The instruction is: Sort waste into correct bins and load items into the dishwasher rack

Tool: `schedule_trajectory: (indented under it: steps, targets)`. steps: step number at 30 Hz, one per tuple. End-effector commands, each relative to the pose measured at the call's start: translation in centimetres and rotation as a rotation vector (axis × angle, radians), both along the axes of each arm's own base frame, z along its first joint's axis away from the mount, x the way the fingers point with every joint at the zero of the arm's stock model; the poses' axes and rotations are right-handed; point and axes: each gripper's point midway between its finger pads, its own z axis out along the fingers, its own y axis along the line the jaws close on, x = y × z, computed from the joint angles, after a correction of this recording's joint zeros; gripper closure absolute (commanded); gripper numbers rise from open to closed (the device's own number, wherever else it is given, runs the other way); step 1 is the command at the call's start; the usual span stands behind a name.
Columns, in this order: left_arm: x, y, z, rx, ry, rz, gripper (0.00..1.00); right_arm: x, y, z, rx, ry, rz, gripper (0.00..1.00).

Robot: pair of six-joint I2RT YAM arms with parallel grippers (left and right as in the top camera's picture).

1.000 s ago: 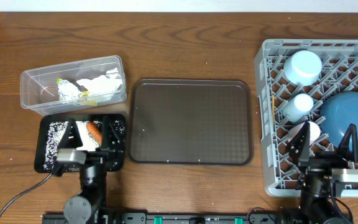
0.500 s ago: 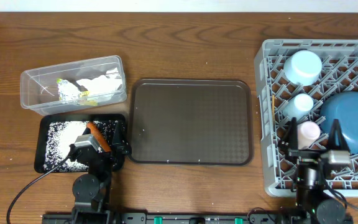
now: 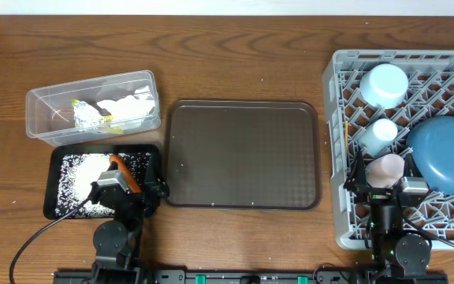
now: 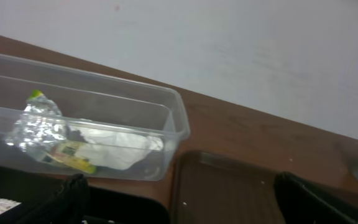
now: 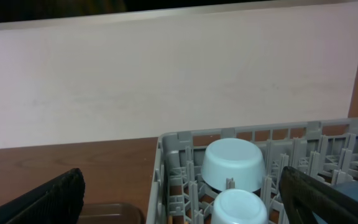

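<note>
The clear tub (image 3: 42, 99) holds the white tissue (image 3: 124, 106), foil ball (image 3: 85, 114) and yellow-green wrapper (image 3: 105, 120). The left wrist view shows the tub (image 4: 173, 121), foil (image 4: 39, 124), tissue (image 4: 114, 150) and wrapper (image 4: 73, 162). The black tray (image 3: 50, 185) holds rice (image 3: 81, 170) and the carrot (image 3: 123, 170). The grey rack (image 3: 333, 158) holds the bowl (image 3: 386, 83), light blue cup (image 3: 382, 132), pink cup (image 3: 386, 168), blue plate (image 3: 446, 154) and chopsticks (image 3: 346, 138). My left gripper (image 3: 128, 192) is open and empty at the black tray's front right. My right gripper (image 3: 385, 189) is open and empty at the rack's front left.
The dark brown serving tray (image 3: 243, 154) lies between the bins and the rack and shows in the left wrist view (image 4: 229, 186). The right wrist view shows the rack rim (image 5: 166, 162), the bowl (image 5: 234, 163) and the light blue cup (image 5: 238, 208).
Both arms have moved lower. The left gripper is still over the black tray, partly covering the carrot. The right gripper has shifted slightly left over the rack.
</note>
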Motion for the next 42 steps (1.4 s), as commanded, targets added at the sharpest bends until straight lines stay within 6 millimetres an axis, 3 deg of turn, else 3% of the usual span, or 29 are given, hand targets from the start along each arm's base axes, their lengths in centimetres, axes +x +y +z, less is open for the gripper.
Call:
schedule_trajectory:
  steps: [1, 11, 17, 28, 42]
  targets:
    - [-0.1, 0.0, -0.6, 0.014, 0.021, 0.003, 0.02, 0.0, 0.1, 0.1, -0.011, -0.006, 0.003, 0.01]
    - [-0.1, 0.0, -0.6, 0.014, 0.022, 0.003, 0.02, 0.0, 0.1, 0.0, -0.012, -0.002, 0.003, 0.01]
    - [-0.2, 0.0, -1.8, 0.020, 0.068, 0.003, 0.02, 0.0, 0.1, -0.2, -0.012, 0.007, 0.003, 0.01]
    - [-0.2, 0.0, -1.8, 0.019, 0.068, 0.003, 0.02, 0.2, 0.1, -1.8, -0.016, 0.072, 0.003, 0.01]
    - [-0.1, 0.1, -1.1, 0.016, 0.039, 0.005, 0.02, 0.2, 0.1, -1.8, -0.015, 0.072, 0.004, 0.01]
